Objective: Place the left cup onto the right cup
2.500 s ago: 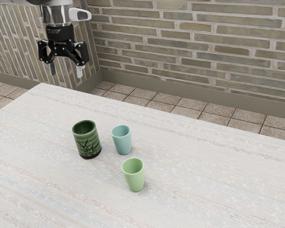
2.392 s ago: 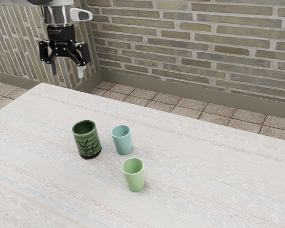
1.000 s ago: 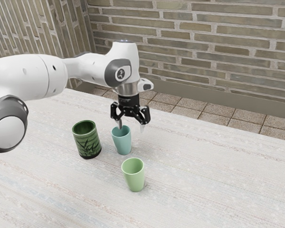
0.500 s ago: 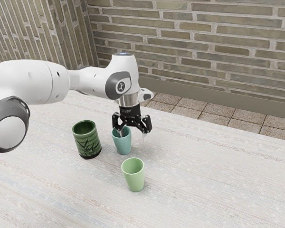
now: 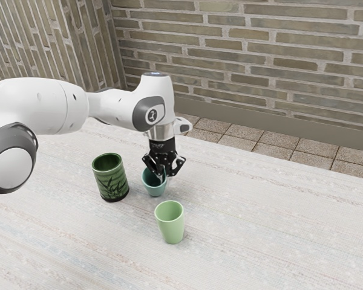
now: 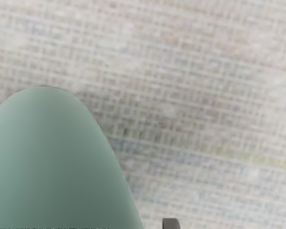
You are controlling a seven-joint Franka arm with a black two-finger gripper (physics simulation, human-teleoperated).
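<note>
- Exterior view: the camera stands at the arm's side, raised above the teal cup [image 5: 154,184]. It looks down at a slant across the tabletop [image 5: 272,235] toward the brick wall [image 5: 260,54] behind the cup. Standoff is moderate: the cup and much of the arm [image 5: 48,112] fit in frame.
- Wrist view: the camera rides on the hand by the claw [image 5: 163,176] and faces down at the tabletop. It sits very near the teal cup, whose wall looms large and blurred.
- Shared ground: the teal cup and the tabletop just beside it.
</note>
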